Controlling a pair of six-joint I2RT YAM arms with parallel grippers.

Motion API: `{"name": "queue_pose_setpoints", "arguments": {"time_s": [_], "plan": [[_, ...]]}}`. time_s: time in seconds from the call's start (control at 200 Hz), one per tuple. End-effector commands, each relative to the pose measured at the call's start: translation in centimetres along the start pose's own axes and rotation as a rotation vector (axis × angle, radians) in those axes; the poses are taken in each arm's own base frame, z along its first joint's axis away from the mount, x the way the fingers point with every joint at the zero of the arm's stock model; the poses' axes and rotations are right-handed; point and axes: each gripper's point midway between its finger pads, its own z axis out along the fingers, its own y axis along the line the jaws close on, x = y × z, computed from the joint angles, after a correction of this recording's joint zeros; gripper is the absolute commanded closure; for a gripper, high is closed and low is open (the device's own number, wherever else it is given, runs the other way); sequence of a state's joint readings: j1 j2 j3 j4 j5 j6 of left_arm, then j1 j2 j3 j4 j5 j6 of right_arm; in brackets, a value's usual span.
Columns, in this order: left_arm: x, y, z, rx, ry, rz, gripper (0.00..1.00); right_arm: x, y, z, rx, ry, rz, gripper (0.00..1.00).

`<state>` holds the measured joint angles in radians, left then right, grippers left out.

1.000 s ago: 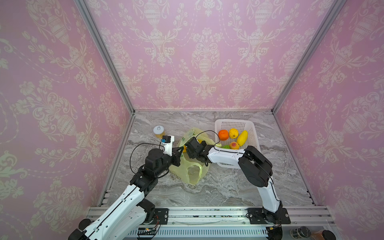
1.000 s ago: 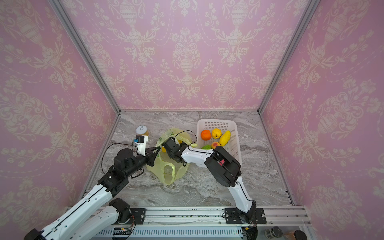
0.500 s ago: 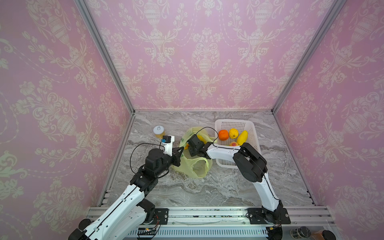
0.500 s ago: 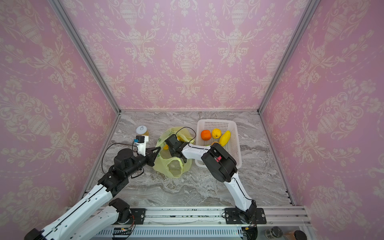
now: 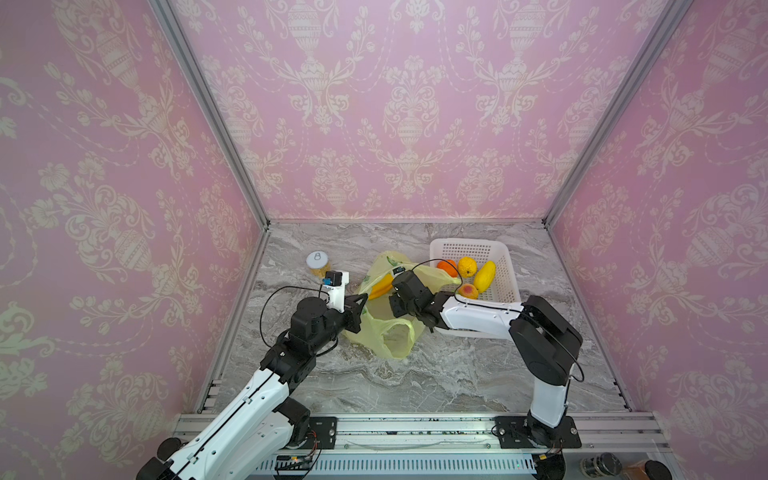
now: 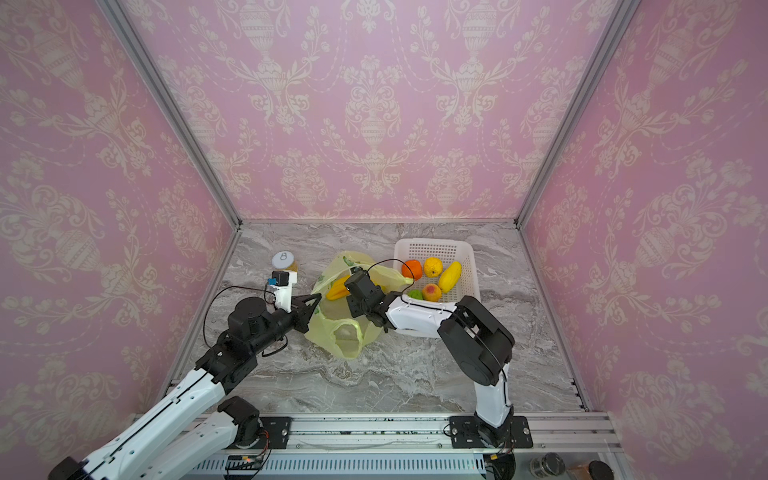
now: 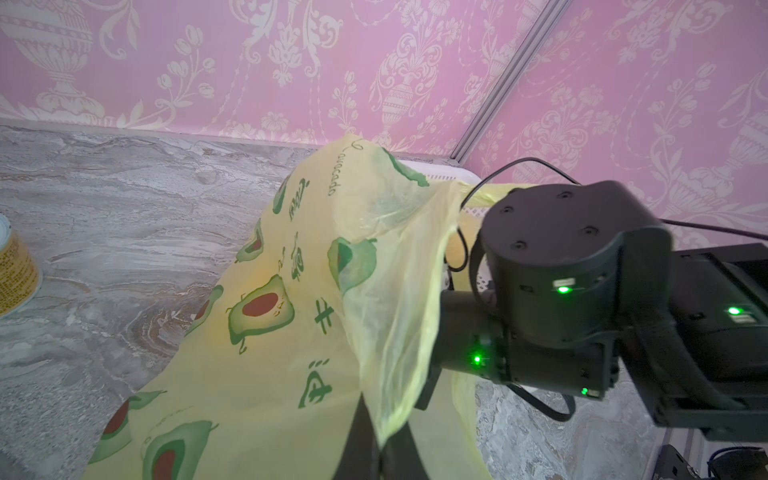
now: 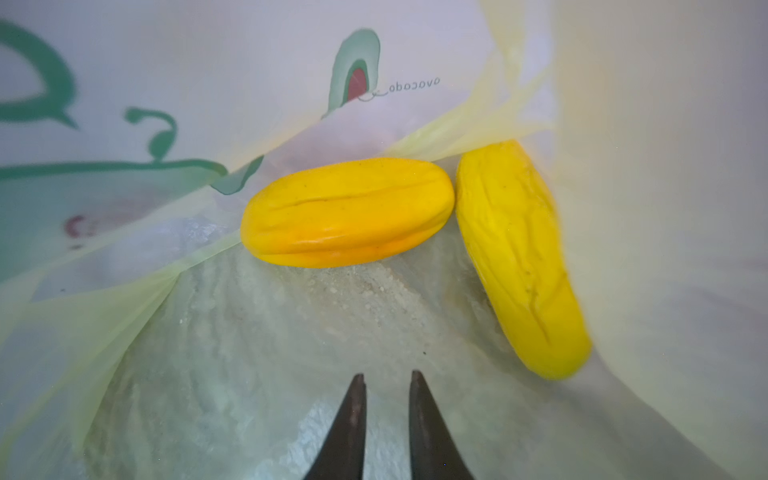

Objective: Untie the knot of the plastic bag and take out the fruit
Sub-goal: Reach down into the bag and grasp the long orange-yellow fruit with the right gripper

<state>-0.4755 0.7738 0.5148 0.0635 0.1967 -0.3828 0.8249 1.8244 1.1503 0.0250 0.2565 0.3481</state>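
Observation:
The yellow-green plastic bag [image 5: 386, 328] [image 6: 345, 332] lies left of the basket, its mouth lifted. My left gripper [image 7: 380, 436] [image 5: 361, 301] is shut on a fold of the bag's rim [image 7: 390, 374]. My right gripper [image 8: 386, 376] reaches inside the bag, its fingers a narrow gap apart with nothing between them. Just beyond its tips lie two long yellow fruit [image 8: 347, 212] [image 8: 519, 257] on the bag's floor; one shows from above [image 5: 380, 289]. No knot shows; a handle loop [image 5: 395, 336] hangs open.
A white perforated basket [image 5: 469, 249] at the right holds an orange [image 5: 446, 266], a lemon [image 5: 467, 266], a long yellow fruit [image 5: 484, 276], a peach [image 5: 468, 291] and a green one [image 6: 415, 294]. A white-lidded jar [image 5: 318, 264] stands behind the left gripper.
My right gripper has risen a little and moved to the right in the bag and its fingers have drawn from wide apart to a narrow gap. The bag has shifted with it. The left gripper has kept its hold.

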Motion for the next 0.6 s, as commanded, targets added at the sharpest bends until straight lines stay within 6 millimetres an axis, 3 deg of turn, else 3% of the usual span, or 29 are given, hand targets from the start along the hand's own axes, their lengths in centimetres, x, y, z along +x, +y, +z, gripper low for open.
{"name": "queue_pose_setpoints", "arguments": {"time_s": [0.0,0.165,0.29,0.355,0.46,0.595], "plan": [[-0.3,-0.1,0.0,-0.001,-0.012,0.004,0.98,-1.2,0.4,-2.4,-0.060,-0.086,0.060,0.82],[-0.2,-0.2,0.0,0.002,-0.010,0.001,0.98,-1.6,0.8,-5.5,-0.134,-0.155,0.087,0.84],[-0.2,-0.1,0.0,0.001,-0.012,0.001,0.98,-1.8,1.4,-6.5,-0.153,-0.183,0.057,0.81],[-0.2,-0.2,0.1,0.007,-0.012,-0.001,0.97,-1.6,2.0,-6.0,-0.155,-0.189,0.032,0.75],[-0.4,-0.9,0.1,0.036,0.006,-0.001,0.99,-1.2,3.1,-4.1,-0.167,-0.201,0.012,0.58],[-2.3,-3.0,-1.5,0.089,0.021,-0.004,1.00,-1.3,3.2,-1.5,-0.126,-0.197,0.048,0.46]]}}
